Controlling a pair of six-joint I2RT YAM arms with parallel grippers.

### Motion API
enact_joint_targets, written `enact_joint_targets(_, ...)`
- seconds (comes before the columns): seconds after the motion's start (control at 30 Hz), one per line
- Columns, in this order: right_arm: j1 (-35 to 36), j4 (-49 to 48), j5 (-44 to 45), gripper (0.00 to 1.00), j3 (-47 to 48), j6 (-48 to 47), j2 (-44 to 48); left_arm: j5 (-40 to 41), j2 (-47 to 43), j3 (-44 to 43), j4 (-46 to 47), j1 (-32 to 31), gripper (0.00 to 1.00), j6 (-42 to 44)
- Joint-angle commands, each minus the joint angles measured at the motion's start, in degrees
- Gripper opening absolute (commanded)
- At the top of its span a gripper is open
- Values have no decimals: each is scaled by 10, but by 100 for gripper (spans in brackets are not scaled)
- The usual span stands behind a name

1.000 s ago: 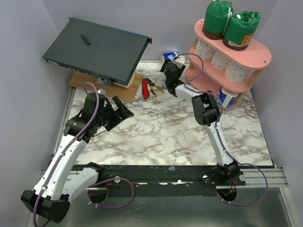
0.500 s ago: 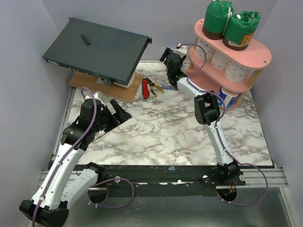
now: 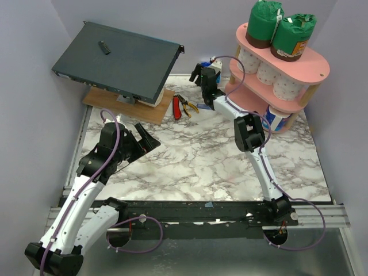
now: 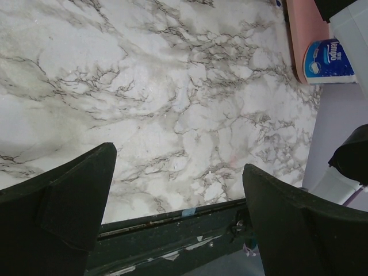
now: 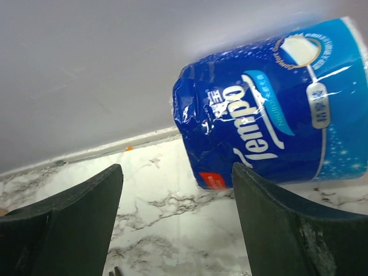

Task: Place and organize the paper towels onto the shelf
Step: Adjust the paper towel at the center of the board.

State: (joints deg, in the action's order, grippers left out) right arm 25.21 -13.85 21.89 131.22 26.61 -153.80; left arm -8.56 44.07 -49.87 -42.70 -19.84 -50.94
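The pink shelf (image 3: 313, 66) stands at the back right. Two green-wrapped paper towels (image 3: 264, 24) stand on its top board, three bare white rolls (image 3: 269, 72) lie on the middle one, and a blue-and-white roll (image 3: 277, 118) sits on the bottom. Another blue-wrapped roll (image 5: 270, 106) lies on the marble against the back wall (image 3: 210, 66). My right gripper (image 5: 178, 201) is open just short of it, and the roll lies ahead of the right finger (image 5: 287, 230), outside the jaws. My left gripper (image 4: 178, 164) hangs open and empty over the marble at the left (image 3: 146, 137).
A dark grey flat box (image 3: 118, 60) rests tilted on a wooden board (image 3: 155, 112) at the back left. Yellow-handled pliers (image 3: 183, 106) lie between the board and my right arm. The left wrist view shows the shelf's bottom board (image 4: 302, 34) with its blue roll (image 4: 328, 59).
My right gripper has swung back and left toward the wall, up to the blue roll there. The left arm has barely moved.
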Motion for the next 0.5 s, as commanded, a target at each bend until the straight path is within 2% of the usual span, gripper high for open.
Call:
enact_joint_targets(0.0, 12, 16, -51, 80, 21, 17, -16, -5, -9, 12, 23, 4, 97, -8)
enact_joint_targets(0.1, 15, 4, -47, 80, -9, 19, 11, -7, -8, 12, 25, 4, 97, -8)
enact_joint_targets(0.3, 15, -97, 21, 80, -170, -12, 135, -8, -16, 15, 26, 5, 96, -10)
enact_joint_targets(0.47, -2, -71, 99, 81, -169, -41, 146, -11, -28, 30, 31, 5, 97, -14)
